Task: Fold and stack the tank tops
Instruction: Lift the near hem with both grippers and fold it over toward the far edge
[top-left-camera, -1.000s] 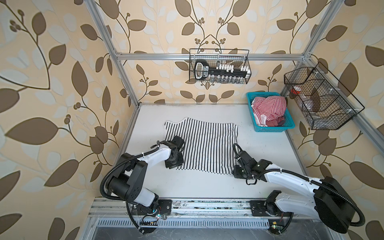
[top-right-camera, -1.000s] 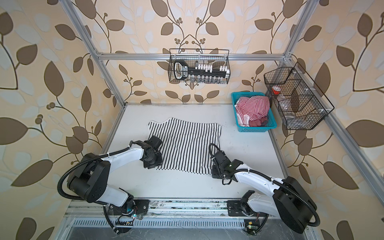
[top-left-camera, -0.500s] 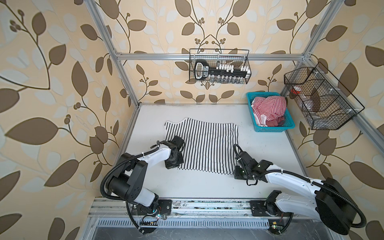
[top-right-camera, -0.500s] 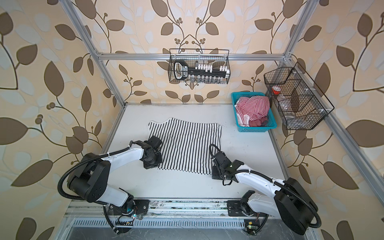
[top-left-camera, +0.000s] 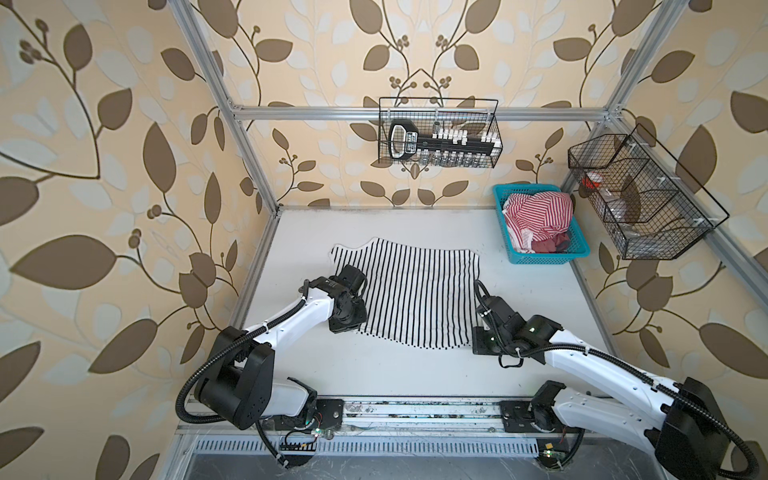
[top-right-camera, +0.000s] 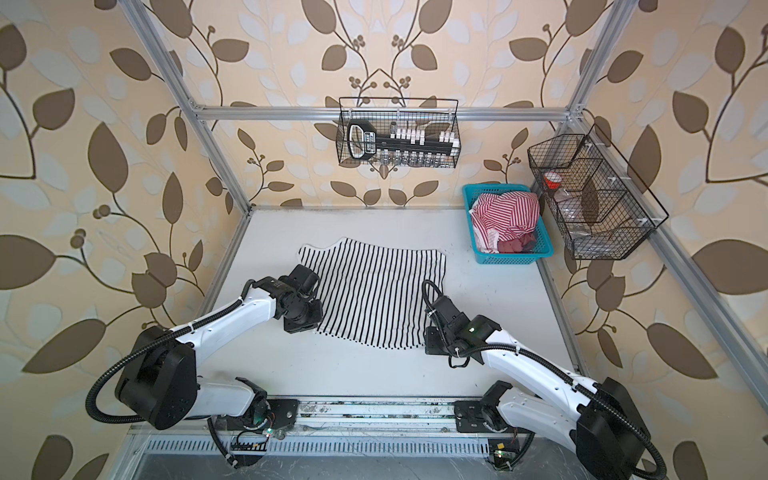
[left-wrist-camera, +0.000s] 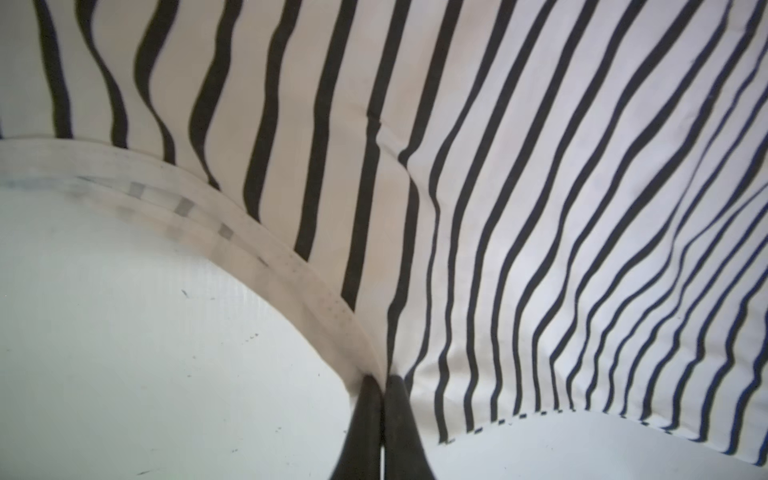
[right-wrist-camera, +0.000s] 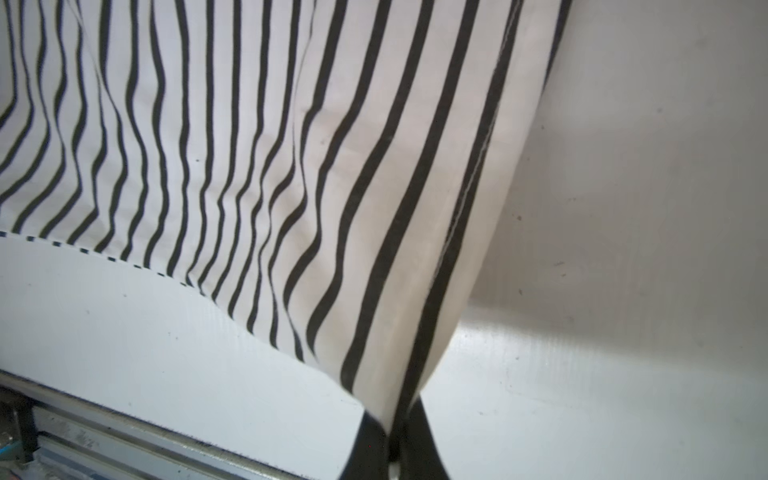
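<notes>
The white tank top with bold black stripes (top-left-camera: 415, 299) (top-right-camera: 378, 295) lies spread flat on the white table in both top views. My left gripper (left-wrist-camera: 383, 380) (top-left-camera: 351, 326) is shut on its near left corner, beside the white hem band of the curved opening. At the near right corner, my right gripper (right-wrist-camera: 392, 424) (top-left-camera: 478, 343) is shut on the cloth (right-wrist-camera: 249, 145), which rises a little off the table there. The red-striped tank top (top-left-camera: 538, 216) (top-right-camera: 507, 214) lies crumpled in a blue basket (top-left-camera: 540, 259) at the back right.
A black wire basket (top-left-camera: 438, 133) with a black tool hangs on the back wall. Another wire basket (top-left-camera: 640, 199) hangs on the right frame. A dark red cloth (top-left-camera: 550, 245) also lies in the blue basket. The metal rail (top-left-camera: 415, 409) runs along the table's front edge.
Both grippers have gone from partly open to shut on the near corners of the black-striped tank top. The arms have lifted them a little.
</notes>
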